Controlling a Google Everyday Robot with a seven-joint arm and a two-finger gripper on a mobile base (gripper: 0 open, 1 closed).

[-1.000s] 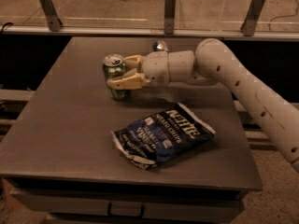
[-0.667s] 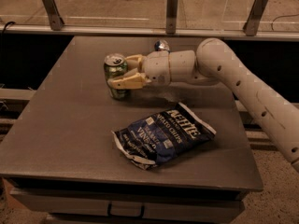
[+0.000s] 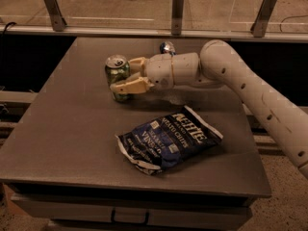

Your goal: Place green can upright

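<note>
The green can (image 3: 114, 69) stands upright on the grey table (image 3: 62, 129), left of centre, its silver top with pull tab facing up. My gripper (image 3: 120, 74) reaches in from the right. One tan finger (image 3: 131, 85) crosses the front of the can and the other (image 3: 135, 62) lies against its rear right side. The fingers are opening around the can, and its base rests on the table.
A blue Kettle chip bag (image 3: 168, 138) lies flat near the front middle of the table. The top of a blue-and-silver can (image 3: 167, 47) shows behind my wrist. A glass railing with metal posts (image 3: 177, 11) runs behind the table. A drawer handle (image 3: 129, 217) sits below the front edge.
</note>
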